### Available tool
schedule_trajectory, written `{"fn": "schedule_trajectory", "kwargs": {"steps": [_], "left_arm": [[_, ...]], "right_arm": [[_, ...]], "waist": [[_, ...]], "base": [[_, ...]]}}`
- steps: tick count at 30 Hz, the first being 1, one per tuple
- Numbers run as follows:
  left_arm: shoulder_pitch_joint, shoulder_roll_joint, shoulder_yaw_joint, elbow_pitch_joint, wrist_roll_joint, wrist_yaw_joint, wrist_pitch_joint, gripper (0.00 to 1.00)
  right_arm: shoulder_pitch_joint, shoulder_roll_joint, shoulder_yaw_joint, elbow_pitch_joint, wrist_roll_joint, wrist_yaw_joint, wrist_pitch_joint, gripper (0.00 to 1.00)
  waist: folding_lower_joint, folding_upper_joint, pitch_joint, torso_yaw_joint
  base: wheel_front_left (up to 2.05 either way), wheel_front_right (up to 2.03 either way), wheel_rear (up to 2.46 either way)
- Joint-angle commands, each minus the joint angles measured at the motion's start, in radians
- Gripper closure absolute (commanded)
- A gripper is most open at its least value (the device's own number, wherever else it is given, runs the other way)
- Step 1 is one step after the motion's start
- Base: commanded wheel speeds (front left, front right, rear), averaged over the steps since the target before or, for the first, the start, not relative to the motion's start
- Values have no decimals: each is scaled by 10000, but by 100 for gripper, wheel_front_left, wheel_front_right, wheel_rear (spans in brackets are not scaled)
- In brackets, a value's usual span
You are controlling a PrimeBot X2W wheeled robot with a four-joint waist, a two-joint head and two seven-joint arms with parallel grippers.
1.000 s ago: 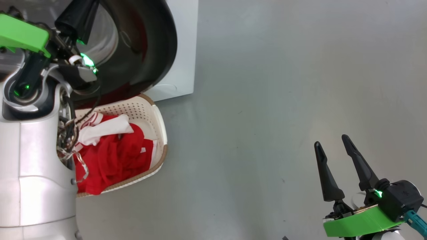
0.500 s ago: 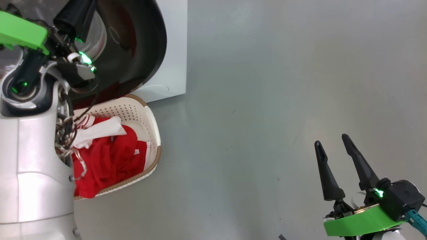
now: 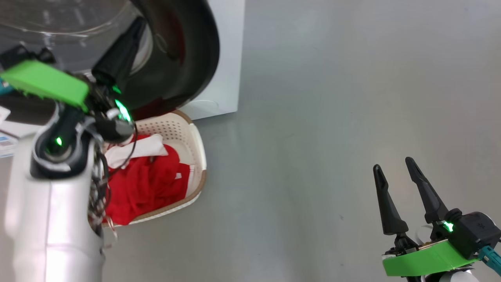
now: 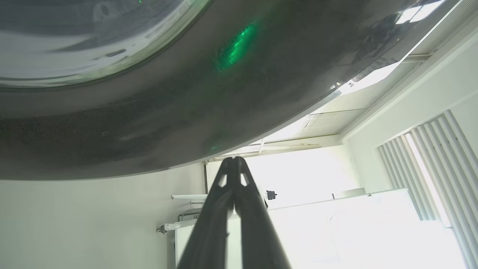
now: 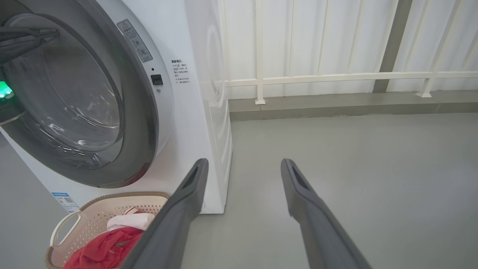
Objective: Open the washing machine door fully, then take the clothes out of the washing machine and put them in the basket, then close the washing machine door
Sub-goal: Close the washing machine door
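Washing machine door (image 5: 143, 112) stood nearly shut, my left gripper (image 4: 233, 164) pinched closed, empty, at its glossy black rim.
The clothes (image 3: 152, 184) lay in the basket (image 3: 198, 156) just below it. I judged the gripper could skid off the slick rim, leaving the door unlatched. My right gripper (image 3: 392, 163) hung wide and empty, well apart.
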Motion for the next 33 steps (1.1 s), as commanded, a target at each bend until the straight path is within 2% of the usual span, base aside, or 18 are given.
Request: {"fn": "schedule_trajectory", "kwargs": {"steps": [1,2,3,4,7,12,19,25,29,33], "left_arm": [[358,246,103,-641,184,59,-144,100],[565,233,88,-864,184,106,-205,96],[769,221,58,-1094,200,152,-274,57],[970,210,9,-1330,229,186,-334,2],[1352,202,-117,-1783,472,213,-549,0],[2282,377,-480,-2618,1705,133,-1380,0],[3390,909,-978,-2901,4171,-227,-3238,0],[4236,1378,-1346,-2996,6200,-582,-4994,0],[4778,1830,-1704,-3128,7773,-557,-6105,0],[5282,2168,-2040,-3371,9021,-519,-6683,0]], "right_arm": [[-271,-135,202,-184,66,63,-65,0],[-271,-135,186,-168,72,63,-65,0],[-269,-135,161,-151,69,63,-65,0],[-267,-135,146,-134,66,63,-65,0],[-275,-135,140,-99,37,63,-65,0],[-312,-135,110,-46,-65,63,-65,0],[-248,-135,91,76,-194,63,-65,0],[-157,-135,64,116,-343,63,-65,0],[-125,-135,25,138,-469,63,-65,0],[-37,-135,-48,129,-562,63,-65,0]], "waist": [[0,-1,-152,290],[0,-1,-192,387],[0,-1,-231,492],[0,-1,-269,601],[0,-1,-356,815],[0,-1,-624,1310],[0,-1,-1003,1891],[0,-1,-1338,2084],[0,-1,-1561,2096],[0,-1,-1812,2092]], "base": [[0,0,0],[0,0,0],[0,0,0],[0,0,0],[0,0,0],[0,0,0],[0,0,0],[0,0,0],[0,0,0],[0,0,0]]}}
